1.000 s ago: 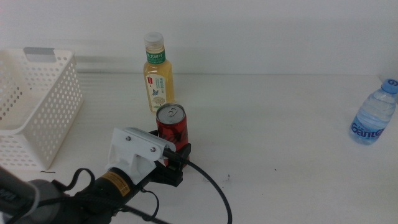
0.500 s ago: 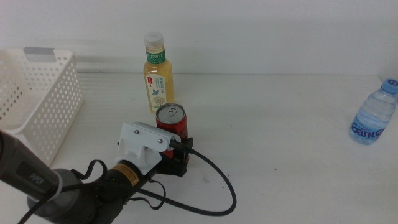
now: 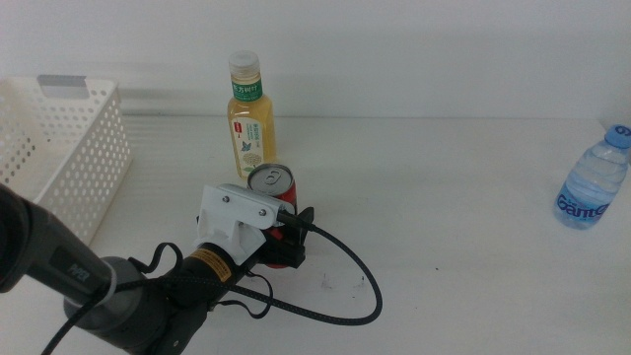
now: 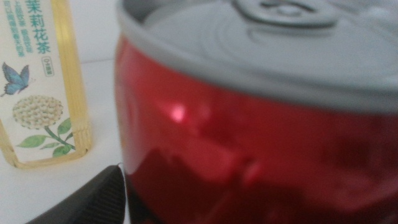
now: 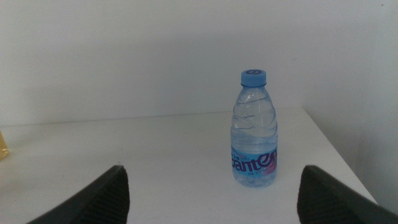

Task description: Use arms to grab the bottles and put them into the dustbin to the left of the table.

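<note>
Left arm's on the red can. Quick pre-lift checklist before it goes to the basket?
1. Left gripper around the red can: ok, the can fills the left wrist view with one jaw beside its lower body.
2. Firm grip on the can: cannot tell, contact is hidden.
3. Can upright: ok, the silver lid faces up.
4. Clearance from the yellow-drink bottle: not ok, it stands close behind the can, so lift straight up first.
5. White perforated basket open to receive: ok, at the table's left with nothing visible over its rim.
6. Right gripper out of the way: ok, open, facing the water bottle at the far right.
</note>
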